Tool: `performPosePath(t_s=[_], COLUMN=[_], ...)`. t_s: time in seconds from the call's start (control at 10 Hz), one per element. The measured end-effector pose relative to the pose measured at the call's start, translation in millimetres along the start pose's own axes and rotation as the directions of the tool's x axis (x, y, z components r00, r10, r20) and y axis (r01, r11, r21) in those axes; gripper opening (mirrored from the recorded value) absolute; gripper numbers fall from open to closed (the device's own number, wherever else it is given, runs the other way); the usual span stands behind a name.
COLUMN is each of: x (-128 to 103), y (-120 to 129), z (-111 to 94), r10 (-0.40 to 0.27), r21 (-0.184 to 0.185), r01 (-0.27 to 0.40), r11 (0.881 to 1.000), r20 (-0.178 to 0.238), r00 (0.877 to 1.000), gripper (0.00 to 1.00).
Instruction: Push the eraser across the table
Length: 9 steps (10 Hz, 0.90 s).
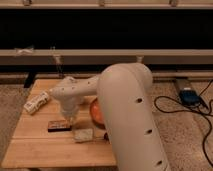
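I judge the eraser (58,125) light, stiff, apt to pivot; my gripper (70,120), fingers pressed together, sits just beside its short end.

eraser (58,125) 1 | pale block (83,134) 1 | orange object (96,112) 1 | white object (36,102) 1 | tool (67,121) 1, at eraser

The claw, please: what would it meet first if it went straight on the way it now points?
Probably the eraser: the shut claw points down at its right end, just above the table. Depth is unclear, so it may meet bare wood beside it.
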Motion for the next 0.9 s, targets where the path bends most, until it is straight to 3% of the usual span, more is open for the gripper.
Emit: performPosePath(t_s=[0.6, 0.9], x=[-19.0, -21.6], y=[39.9, 68.4], z=[-5.2, -6.4], r10=[-0.084, -0.151], r21=[-0.045, -0.065], r01=[0.085, 0.152], r11=[0.995, 0.986], r20=[0.022, 0.026], r00=[0.996, 0.988], gripper=[0.0, 0.0])
